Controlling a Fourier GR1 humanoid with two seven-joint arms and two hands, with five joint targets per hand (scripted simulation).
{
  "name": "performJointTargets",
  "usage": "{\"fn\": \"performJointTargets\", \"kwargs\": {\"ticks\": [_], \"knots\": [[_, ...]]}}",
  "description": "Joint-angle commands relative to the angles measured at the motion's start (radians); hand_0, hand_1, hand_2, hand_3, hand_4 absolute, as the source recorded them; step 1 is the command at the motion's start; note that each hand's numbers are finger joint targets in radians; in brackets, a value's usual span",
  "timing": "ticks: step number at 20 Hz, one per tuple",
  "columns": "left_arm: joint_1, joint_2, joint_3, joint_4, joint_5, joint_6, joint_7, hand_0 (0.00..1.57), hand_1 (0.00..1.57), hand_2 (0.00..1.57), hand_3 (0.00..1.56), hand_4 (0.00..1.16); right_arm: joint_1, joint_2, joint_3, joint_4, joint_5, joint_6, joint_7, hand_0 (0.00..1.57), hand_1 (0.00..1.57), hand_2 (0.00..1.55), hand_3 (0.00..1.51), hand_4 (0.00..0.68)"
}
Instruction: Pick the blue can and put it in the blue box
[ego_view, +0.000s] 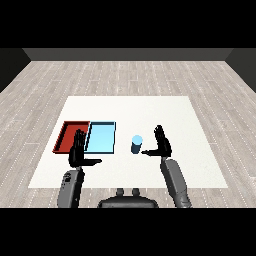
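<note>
Can (136, 144) stands upright at frame centre, just left of the right hand (162, 143), which is open, holding nothing; left hand (78, 150) farther.

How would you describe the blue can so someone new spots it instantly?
Start at the white table, where a red tray and a light blue tray lie side by side. Just right of the light blue tray stands the blue can, upright on the bare tabletop, beside the open right robot hand. It is the only small cylinder there.
</note>
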Motion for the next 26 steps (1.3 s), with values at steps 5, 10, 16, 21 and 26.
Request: {"fn": "performJointTargets", "kwargs": {"ticks": [5,10,16,21,26], "knots": [[0.011,-0.015,-0.011,-0.071,0.01,0.015,0.014,0.0,0.0,0.0,0.0,0.0,0.044,0.002,0.094,-0.019,-0.045,-0.084,0.026,0.0,0.0,0.0,0.0,0.0],[0.006,0.021,0.025,-0.043,0.054,-0.031,0.021,0.0,0.0,0.0,0.0,0.0,-0.016,0.002,0.099,0.173,-0.064,-0.057,-0.108,0.0,0.0,0.0,0.0,0.0],[0.014,-0.002,0.008,-0.036,0.007,0.012,-0.013,0.0,0.0,0.0,0.0,0.0,-0.09,0.002,0.097,0.22,-0.095,-0.057,-0.071,0.0,0.0,0.0,0.0,0.0],[-0.04,0.038,0.062,0.03,0.053,-0.034,-0.016,0.0,0.0,0.0,0.0,0.0,-0.091,0.002,0.146,0.292,-0.14,-0.071,-0.152,0.0,0.0,0.0,0.0,0.0],[-0.006,0.006,0.022,-0.038,0.025,0.008,0.016,0.0,0.0,0.0,0.0,0.0,-0.162,0.002,0.159,0.356,-0.181,-0.108,-0.161,0.0,0.0,0.0,0.0,0.0]]}}
